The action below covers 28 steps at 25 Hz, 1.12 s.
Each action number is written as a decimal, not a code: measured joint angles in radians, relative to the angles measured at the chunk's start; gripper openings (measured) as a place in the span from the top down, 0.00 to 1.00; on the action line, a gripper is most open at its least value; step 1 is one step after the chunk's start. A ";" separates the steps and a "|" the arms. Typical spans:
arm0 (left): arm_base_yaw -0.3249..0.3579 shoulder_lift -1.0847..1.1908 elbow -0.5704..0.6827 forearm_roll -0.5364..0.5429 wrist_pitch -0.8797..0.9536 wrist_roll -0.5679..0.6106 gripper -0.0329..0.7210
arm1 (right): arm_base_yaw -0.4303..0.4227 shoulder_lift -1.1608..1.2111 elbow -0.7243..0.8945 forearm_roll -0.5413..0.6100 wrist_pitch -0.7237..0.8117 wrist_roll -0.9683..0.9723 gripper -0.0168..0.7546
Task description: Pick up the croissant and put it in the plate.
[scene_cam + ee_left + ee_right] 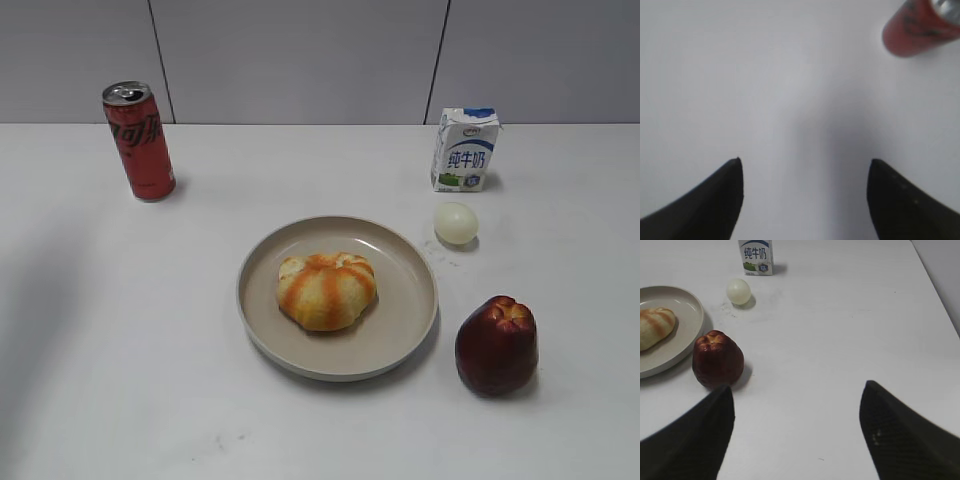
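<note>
The croissant [327,290], golden-tan with orange and cream stripes, lies in the middle of the beige-grey plate [410,300] at the table's centre. Both also show at the left edge of the right wrist view, croissant [655,327] on plate [687,342]. My left gripper [805,165] is open and empty over bare white table, well left of the plate. My right gripper [797,390] is open and empty over bare table, to the right of the plate and the apple. Neither gripper shows in the exterior view.
A dark red apple [496,346] stands just right of the plate. A small pale ball [455,223] and a milk carton [465,150] are behind it. A red soda can [139,141] stands at the back left, also in the left wrist view [917,25].
</note>
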 joint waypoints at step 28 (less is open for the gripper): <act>-0.003 -1.243 1.055 -0.034 -0.130 -0.002 0.19 | 0.000 0.000 0.000 0.000 0.000 0.000 0.22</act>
